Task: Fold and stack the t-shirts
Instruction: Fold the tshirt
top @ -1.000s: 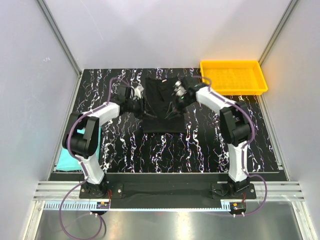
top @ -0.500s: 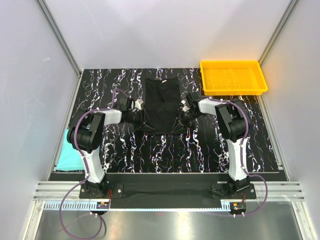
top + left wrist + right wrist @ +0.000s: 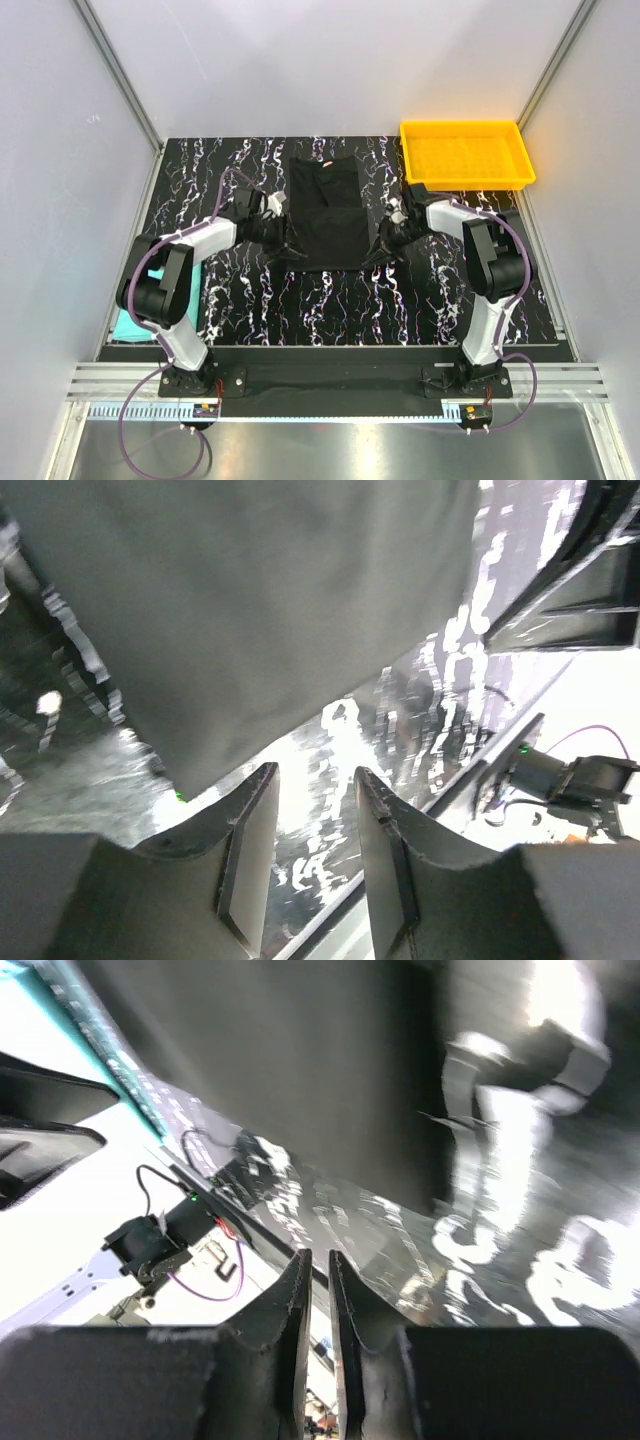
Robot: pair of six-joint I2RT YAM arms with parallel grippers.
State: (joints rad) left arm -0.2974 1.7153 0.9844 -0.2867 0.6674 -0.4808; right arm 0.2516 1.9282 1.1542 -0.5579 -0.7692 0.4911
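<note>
The black t-shirt [image 3: 325, 212] lies flat in the middle of the marbled table, its white neck label at the far end. My left gripper [image 3: 287, 240] sits low at the shirt's near-left edge. In the left wrist view the left gripper [image 3: 315, 773] is open and empty, with the black cloth [image 3: 250, 610] just beyond the fingertips. My right gripper [image 3: 385, 246] rests off the shirt's near-right edge. In the right wrist view the right gripper [image 3: 318, 1255] shows only a thin slit, nothing in it. The teal t-shirt [image 3: 124, 322] lies at the table's left edge, partly behind the left arm.
A yellow tray [image 3: 466, 176] stands at the back right corner. Grey walls and metal rails close in the table on the left, right and back. The arm bases and their purple cables run along the near edge.
Both grippers have moved nearer and lower, from over the shirt to its near corners. The right one slid off the right edge and its jaws narrowed. The shirt's near part lies about as wide as before.
</note>
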